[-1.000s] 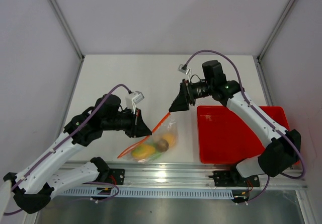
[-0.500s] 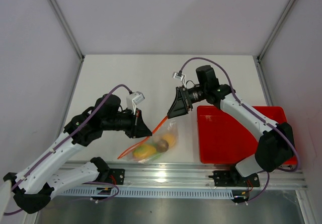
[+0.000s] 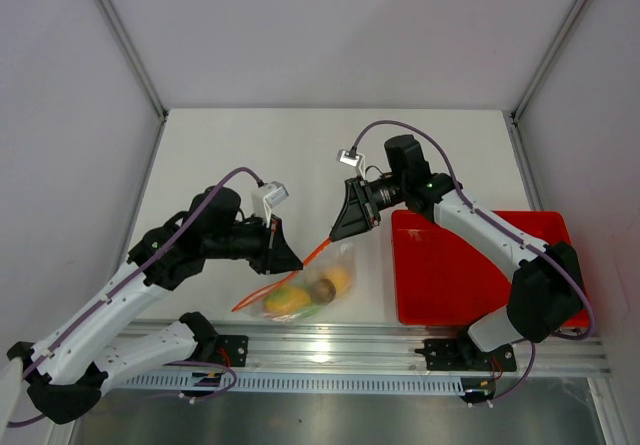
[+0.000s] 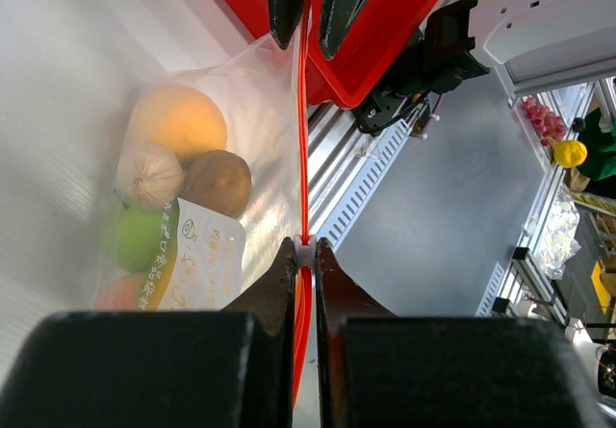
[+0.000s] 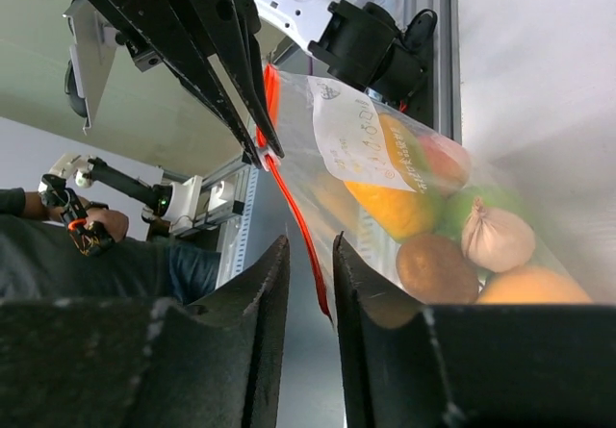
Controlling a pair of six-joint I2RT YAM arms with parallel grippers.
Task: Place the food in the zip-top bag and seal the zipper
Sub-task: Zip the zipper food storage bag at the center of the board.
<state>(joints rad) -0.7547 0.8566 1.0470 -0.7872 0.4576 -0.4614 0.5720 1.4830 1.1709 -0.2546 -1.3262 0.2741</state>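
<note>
Fingers, left gripper (image 4: pixel 305 257): pressed together on the zipper's slider, partway along the strip, with no gap showing beside the red-orange strip.
Fingers, right gripper (image 5: pixel 310 255): narrow, set one on each side of one end of the strip; I cannot tell whether the pads actually touch it.
Zipper: stretched in a straight, taut line between the two grippers, raised above the table (image 3: pixel 300 155).
Zip-top bag (image 4: pixel 265 101): hangs from that strip, its full body resting low near the table's front edge, between the arms and just left of the red tray (image 3: pixel 470 265).
Food (image 4: pixel 217 183): all the pieces I can see are inside the bag, bunched at its bottom: orange, brown, green, pale and yellow ones.
Step in hand: filling looks finished, so this is the sealing stage.
Next move calls for: the right fingers pinching firmly on their end of the strip, while the left ones hold the slider.
Risk: a loose pinch could skip parts of the seal.
</note>
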